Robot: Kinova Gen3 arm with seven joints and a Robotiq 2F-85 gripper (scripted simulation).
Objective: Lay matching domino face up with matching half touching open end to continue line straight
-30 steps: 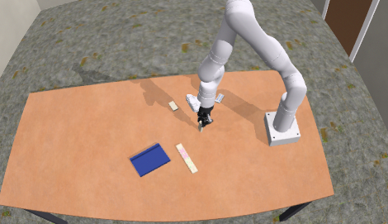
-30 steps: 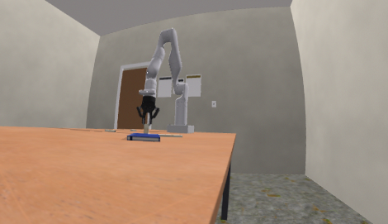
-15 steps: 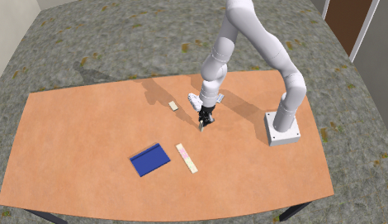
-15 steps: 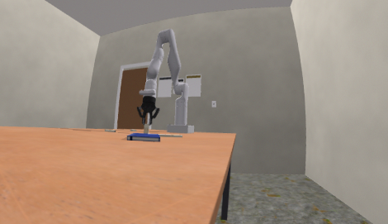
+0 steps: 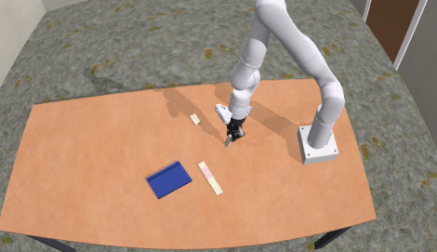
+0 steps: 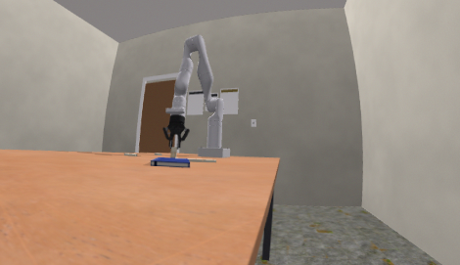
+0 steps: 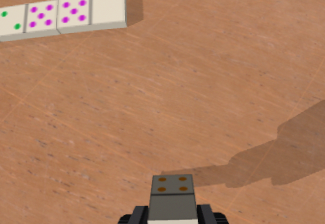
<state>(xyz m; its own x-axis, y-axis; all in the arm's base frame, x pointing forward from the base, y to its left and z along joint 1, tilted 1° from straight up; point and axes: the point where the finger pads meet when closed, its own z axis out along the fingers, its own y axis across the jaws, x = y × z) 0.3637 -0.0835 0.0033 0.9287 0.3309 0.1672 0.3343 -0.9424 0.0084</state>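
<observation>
— What do we have in the claw?

— We are gripping a domino (image 7: 172,195) on its long sides, and the gripper (image 7: 172,216) is clenched on it. In the wrist view the tile sticks out ahead of the fingers, and the half we can see carries four brown pips. In the top view it hangs from the gripper (image 5: 231,137) above the orange table (image 5: 93,132); we cannot tell whether its lower end touches the wood.

— And the line we are meant to extend?

— The line of dominoes (image 5: 210,178) lies flat on the table, in front of the claw and a little to its left in the wrist view, well apart from the held tile. From there we read, moving towards the near end, a half with green pips, two halves with five magenta pips each, then a blank half (image 7: 109,12) at the open end.

— Anything else near us?

— One more domino (image 5: 195,119) lies flat with its plain side up, near the claw on the side away from the line. A blue book (image 5: 168,179) lies just beside the line, on its side away from the arm's base (image 5: 318,150). In the exterior view the gripper (image 6: 175,146) hangs just behind that book.
</observation>
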